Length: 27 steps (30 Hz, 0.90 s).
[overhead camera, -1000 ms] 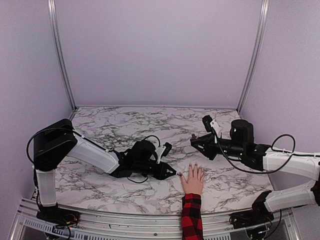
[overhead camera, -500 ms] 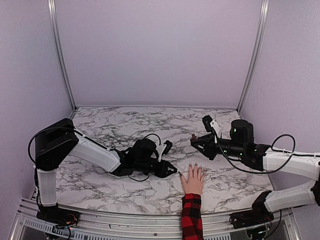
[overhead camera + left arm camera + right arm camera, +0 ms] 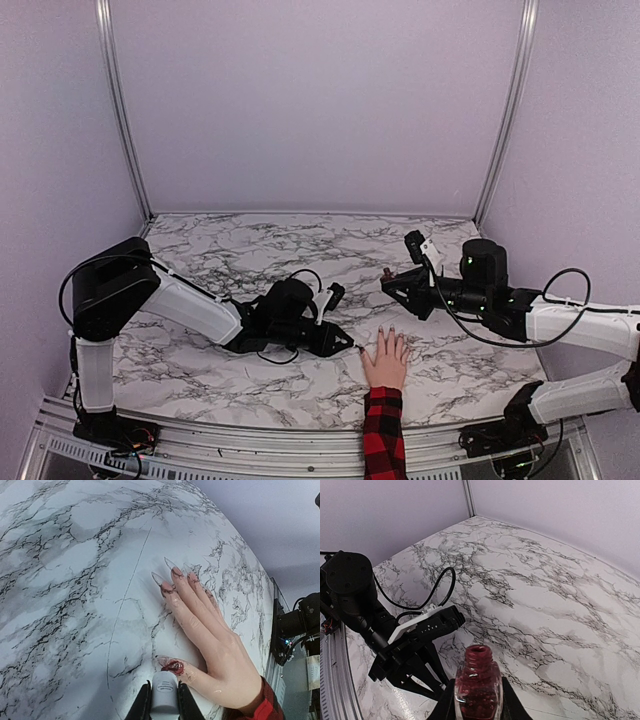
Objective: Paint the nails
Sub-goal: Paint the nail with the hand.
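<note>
A pale hand [image 3: 385, 360] in a red-and-black plaid sleeve [image 3: 383, 440] lies flat on the marble table, fingers spread. In the left wrist view the long pointed nails [image 3: 172, 572] carry dark red streaks, and the thumb nail [image 3: 175, 666] has a wet red blob. My left gripper [image 3: 164, 702] is shut on a white brush cap [image 3: 165, 692], its tip right at the thumb nail; the brush itself is hidden. My right gripper [image 3: 477, 702] is shut on an open bottle of dark red polish [image 3: 477, 685], held upright above the table [image 3: 387, 273], beyond the fingertips.
The left arm [image 3: 200, 310] lies low across the marble table [image 3: 250, 250], with a black cable loop [image 3: 427, 597] beside it. The right arm [image 3: 520, 310] reaches in from the right. Lilac walls and metal posts [image 3: 118, 110] close the back and sides.
The left gripper's tip has stayed beside the thumb. The right arm, the bottle and the hand have stayed still.
</note>
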### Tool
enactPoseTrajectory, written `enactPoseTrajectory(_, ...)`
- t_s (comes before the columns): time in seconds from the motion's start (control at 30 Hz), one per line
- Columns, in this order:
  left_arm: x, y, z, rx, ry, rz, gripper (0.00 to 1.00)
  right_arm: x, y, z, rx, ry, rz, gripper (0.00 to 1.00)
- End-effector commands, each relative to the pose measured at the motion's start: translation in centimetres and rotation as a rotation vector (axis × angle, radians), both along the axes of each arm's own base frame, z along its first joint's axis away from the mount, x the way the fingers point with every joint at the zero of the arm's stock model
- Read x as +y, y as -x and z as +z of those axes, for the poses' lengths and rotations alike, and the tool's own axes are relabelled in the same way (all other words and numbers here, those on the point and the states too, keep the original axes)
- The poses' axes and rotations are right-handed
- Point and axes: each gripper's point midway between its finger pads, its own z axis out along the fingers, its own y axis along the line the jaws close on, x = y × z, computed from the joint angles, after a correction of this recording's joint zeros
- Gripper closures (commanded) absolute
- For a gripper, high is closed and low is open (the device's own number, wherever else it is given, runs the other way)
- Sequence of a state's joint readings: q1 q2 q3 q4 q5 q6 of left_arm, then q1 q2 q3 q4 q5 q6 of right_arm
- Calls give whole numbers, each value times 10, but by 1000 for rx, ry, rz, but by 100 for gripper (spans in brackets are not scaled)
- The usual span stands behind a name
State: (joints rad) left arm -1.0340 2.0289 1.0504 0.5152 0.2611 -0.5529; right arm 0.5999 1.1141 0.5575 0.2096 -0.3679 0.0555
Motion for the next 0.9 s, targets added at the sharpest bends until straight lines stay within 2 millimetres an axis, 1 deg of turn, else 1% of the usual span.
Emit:
enactPoseTrajectory(0.0,-2,-4,-4,0,-9,1,100,-1,-4,10,-41,-19,-11,100)
enactPoseTrajectory(0.87,1,-14,-4,-10,-20,34,100,-2,-5,9,-39,-17,-16,100)
